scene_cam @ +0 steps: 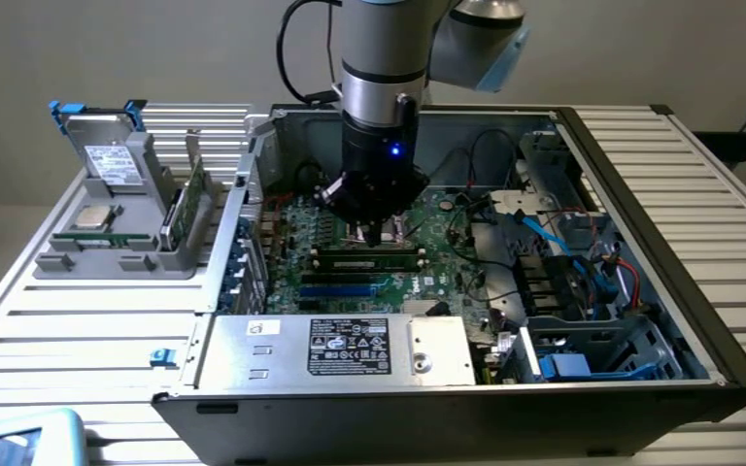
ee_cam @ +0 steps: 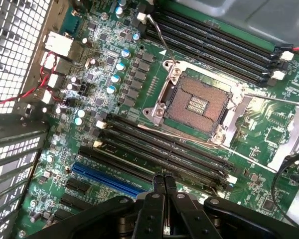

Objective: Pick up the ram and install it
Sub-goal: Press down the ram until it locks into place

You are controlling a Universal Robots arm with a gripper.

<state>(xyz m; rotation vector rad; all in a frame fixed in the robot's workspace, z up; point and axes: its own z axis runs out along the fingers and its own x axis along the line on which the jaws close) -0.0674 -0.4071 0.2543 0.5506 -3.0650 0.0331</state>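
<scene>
An open computer case (scene_cam: 632,233) is laid on its side on a slatted table (scene_cam: 75,330), so that the motherboard (scene_cam: 445,218) faces up and can be reached from above. The arm is lowered into the case, and the gripper (scene_cam: 380,233) is held just above the bank of memory slots (scene_cam: 370,260) near the middle of the board. In the wrist view the gripper (ee_cam: 164,180) is seen with its two fingertips (ee_cam: 158,185) pressed together, no gap between them, and nothing is gripped. The tips are set directly over the long black slots (ee_cam: 164,149) beside the bare processor socket (ee_cam: 197,104), with a blue slot (ee_cam: 107,175) lying just beyond. A ram (scene_cam: 370,254) stick appears to be seated already in one of those slots, directly below the closed tips: in the exterior view a thin green strip is made out there, though it is too fine to be certain that it is fully latched. From this placement it is judged that the closed fingers are being used as a pusher on the stick's top edge rather than as a clamp. On the exterior view's left, outside the case, a grey holder (scene_cam: 114,254) is stood on the table, carrying upright parts and another green board (scene_cam: 189,199).
</scene>
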